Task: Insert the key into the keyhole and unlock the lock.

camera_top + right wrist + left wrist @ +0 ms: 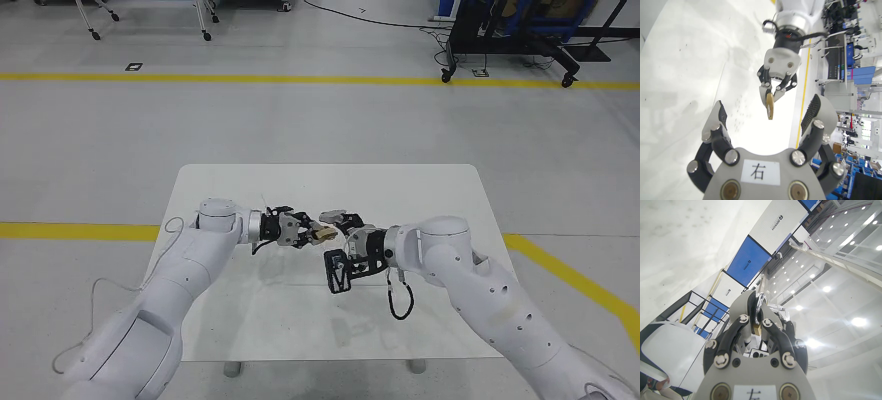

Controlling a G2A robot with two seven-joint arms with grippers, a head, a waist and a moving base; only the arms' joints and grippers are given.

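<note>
Showing the task early: the left gripper [770, 97] is clamped on the lock [770, 108] at its shackle end, holding it above the table [430, 200]; just right of the lock the right gripper [338, 219] stands spread and empty. Inserting the key and unlocking apparently remain to do.

A white desk [430, 195] stands on a pale grey floor [300, 120] crossed by yellow lines [250, 77]; a black wheeled cart [500, 45] sits well beyond it.
</note>
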